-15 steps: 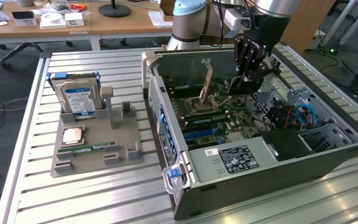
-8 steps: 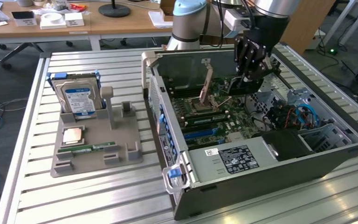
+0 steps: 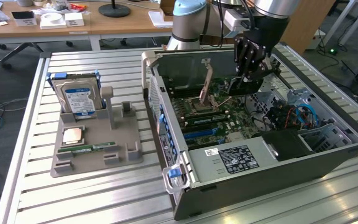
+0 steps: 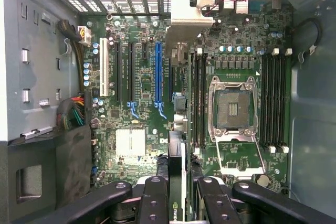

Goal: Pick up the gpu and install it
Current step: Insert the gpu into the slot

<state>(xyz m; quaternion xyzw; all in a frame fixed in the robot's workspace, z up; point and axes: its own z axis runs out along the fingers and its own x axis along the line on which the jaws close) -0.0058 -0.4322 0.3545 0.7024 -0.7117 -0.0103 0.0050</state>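
Plainly, the jaws are closed partway onto the gpu (image 3: pixel 242 88), pinching the card by its upper edge. It hangs below them inside the open computer case (image 3: pixel 328 154), above the motherboard (image 4: pixel 142 129).

From the wrist we look along the card edge-on between the black fingers (image 4: pixel 152 198), with its metal bracket (image 4: pixel 191 19) at the far end from the jaws. Beneath the jaws, a long blue slot (image 4: pixel 158 72) runs just beside the card's line, and an open processor socket (image 4: pixel 231 108) sits on the card's other side.

The exterior view adds things well apart from the jaws, outside the case toward the exterior view's left. A grey holder (image 3: pixel 120 161) carries an upright hard drive (image 3: pixel 79 100), a flat processor chip (image 3: pixel 73 135) and a green memory stick (image 3: pixel 95 147).

Part of an NVIDIA mark (image 4: pixel 175 211) reads along the card between the fingers. The drive's blue-and-white label and the white sticker (image 3: pixel 235 158) on the case's power supply carry print (too small for us to read).

Case and holder stand on a slatted metal bench (image 3: pixel 92 196). Behind the arm (image 3: pixel 188 21) are wooden desks (image 3: pixel 123 25) and a grey floor.
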